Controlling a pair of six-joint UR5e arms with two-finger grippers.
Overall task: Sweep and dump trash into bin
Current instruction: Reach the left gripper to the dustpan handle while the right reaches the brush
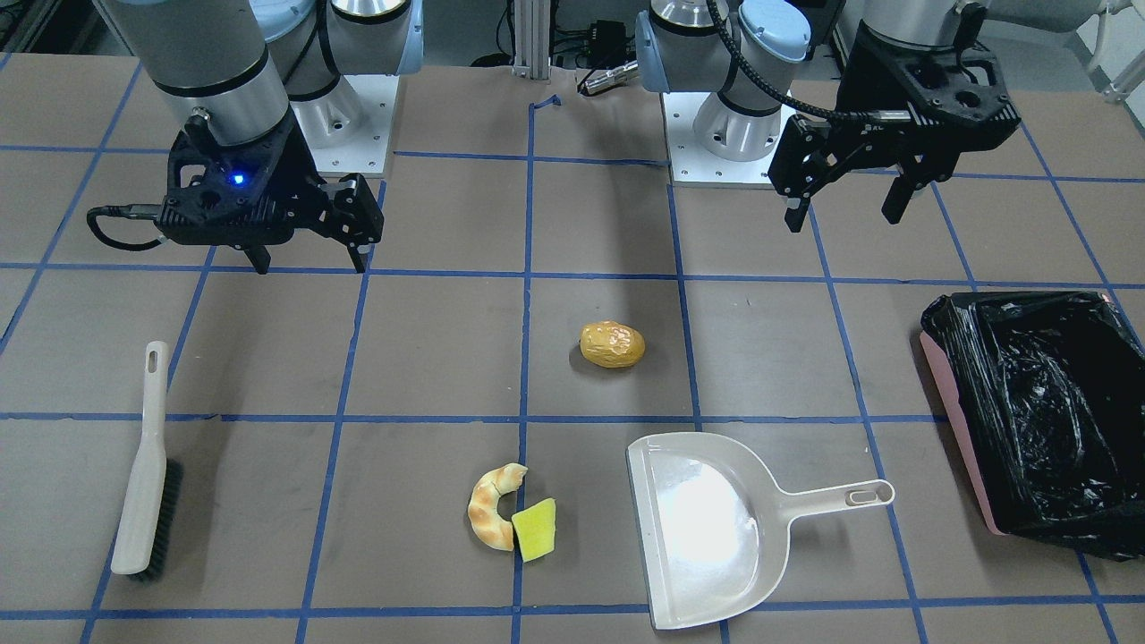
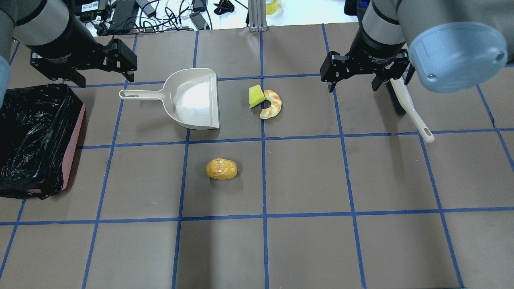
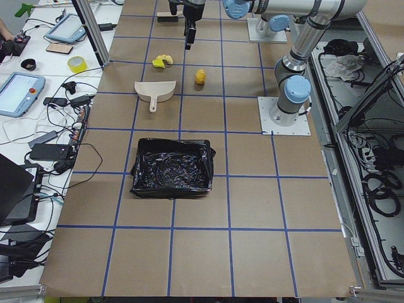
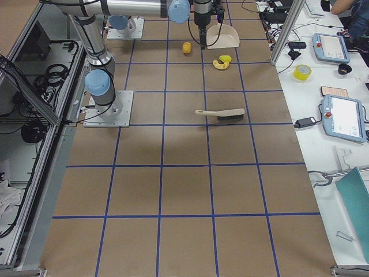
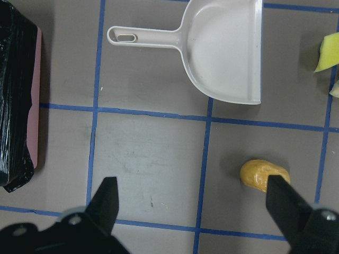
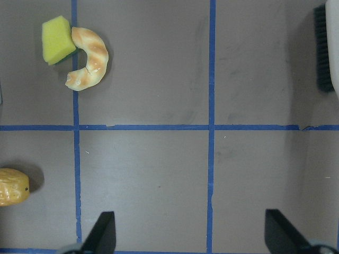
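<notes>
The golden-brown potato-like lump (image 1: 612, 344) lies mid-table, and shows in the overhead view (image 2: 221, 168). The tan croissant piece (image 1: 490, 505) touches the yellow sponge wedge (image 1: 535, 529), and both lie beside the mouth of the cream dustpan (image 1: 707, 528). The pink-sided bin (image 1: 962, 429) with its black bag stands at the robot's left end (image 2: 74, 140). My left gripper (image 1: 843, 217) is open and empty, hovering between dustpan handle and bin (image 5: 193, 203). My right gripper (image 1: 311, 266) (image 6: 190, 233) is open and empty, above the table between croissant and brush.
The cream brush with dark bristles (image 1: 143, 465) lies flat at the robot's right, partly under the right arm in the overhead view (image 2: 409, 108). Both arm bases stand at the robot's side of the table. Cables and devices lie beyond the far edge.
</notes>
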